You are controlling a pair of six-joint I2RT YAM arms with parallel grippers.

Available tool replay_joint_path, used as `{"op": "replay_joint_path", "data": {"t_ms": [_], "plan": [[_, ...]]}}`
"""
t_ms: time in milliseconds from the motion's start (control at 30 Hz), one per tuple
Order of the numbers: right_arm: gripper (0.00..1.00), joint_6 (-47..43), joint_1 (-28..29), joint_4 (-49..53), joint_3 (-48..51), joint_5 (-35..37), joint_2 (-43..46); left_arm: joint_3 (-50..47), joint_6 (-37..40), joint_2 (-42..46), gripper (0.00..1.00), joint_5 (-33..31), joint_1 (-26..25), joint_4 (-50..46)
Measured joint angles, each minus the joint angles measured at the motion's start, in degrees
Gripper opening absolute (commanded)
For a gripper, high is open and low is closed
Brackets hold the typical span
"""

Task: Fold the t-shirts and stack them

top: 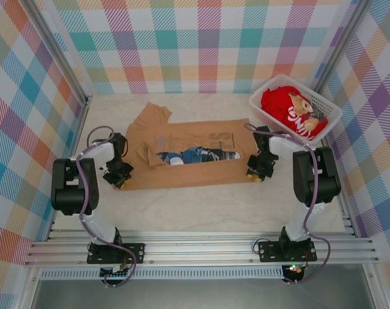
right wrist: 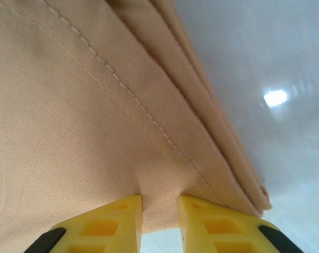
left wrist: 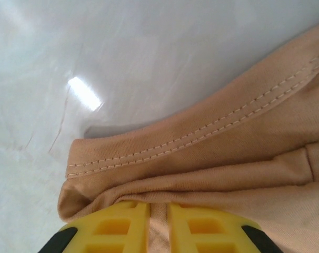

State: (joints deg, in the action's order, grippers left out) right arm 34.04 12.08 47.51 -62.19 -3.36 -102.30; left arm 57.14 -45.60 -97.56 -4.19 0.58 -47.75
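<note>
**A:** Where's the tan t-shirt (top: 182, 151)?

**B:** It is spread across the middle of the pale surface (top: 201, 212), lying wide from 9 to 3 o'clock. A smooth folded band runs along its near edge. The blue print (top: 195, 156) shows through a gap at the centre, and one sleeve (top: 153, 116) sticks out toward 11 o'clock.

**A:** And the arms?

**B:** Both are bent the same way, mirrored. The left arm (top: 76, 187) rises from the near rail with its elbow pushed out toward 9 o'clock. Its wrist curls back down onto the tee's 8 o'clock corner. The right arm (top: 314, 174) has its elbow out toward 3 o'clock and its wrist down on the 4 o'clock corner.

**A:** What are the left jaws doing?

**B:** In the left wrist view the two yellow tips stand close together, pinching a gathered fold of the tan cloth. A double-stitched hem (left wrist: 201, 137) runs from the corner up toward 2 o'clock.

**A:** The right jaws?

**B:** They are also pinching the tan t-shirt. In the right wrist view the cloth puckers between the yellow tips, with several stacked layers at the edge toward 4 o'clock.

**A:** The other shirt?

**B:** The red t-shirt (top: 291, 109) is bunched inside the white basket (top: 262, 103) at 2 o'clock, well apart from the left arm and just beyond the right wrist.
</note>
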Motion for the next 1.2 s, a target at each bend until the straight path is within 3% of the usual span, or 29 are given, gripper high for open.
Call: {"op": "replay_joint_path", "data": {"t_ms": [100, 167, 367, 467, 567, 733, 900, 1200], "plan": [[0.3, 1.3, 0.2, 1.1, 5.2, 0.2, 4.5, -3.5, -0.2, 3.2, 0.23, 0.0, -0.6, -0.6], [0.32, 1.8, 0.3, 1.9, 7.8, 0.4, 7.8, -4.2, -0.5, 5.1, 0.33, -0.2, -1.2, -2.0], [0.43, 1.8, 1.2, 2.5, 6.5, -0.1, 15.0, 1.2, -3.8, 13.9, 0.5, -0.9, -7.2, -4.0], [0.49, 0.9, 1.8, -1.8, 6.6, -4.7, 20.8, 2.7, -6.4, 15.9, 0.54, 1.9, -10.5, -1.7], [0.54, 1.2, 2.2, -13.6, 10.1, -13.8, 28.7, 2.3, -8.6, 14.3, 0.56, 5.6, -12.7, 1.4], [0.54, 4.7, 2.7, -30.4, 14.6, -24.9, 35.4, 2.3, -9.9, 7.9, 0.55, 9.5, -13.8, 5.4], [0.54, 7.1, 3.0, -36.6, 14.8, -28.5, 35.3, 2.3, -10.1, 4.2, 0.49, 11.0, -14.2, 8.7], [0.53, 7.8, 3.0, -37.6, 15.6, -29.9, 35.4, 2.9, -9.1, -1.3, 0.2, 11.0, -15.2, 12.2]]}}
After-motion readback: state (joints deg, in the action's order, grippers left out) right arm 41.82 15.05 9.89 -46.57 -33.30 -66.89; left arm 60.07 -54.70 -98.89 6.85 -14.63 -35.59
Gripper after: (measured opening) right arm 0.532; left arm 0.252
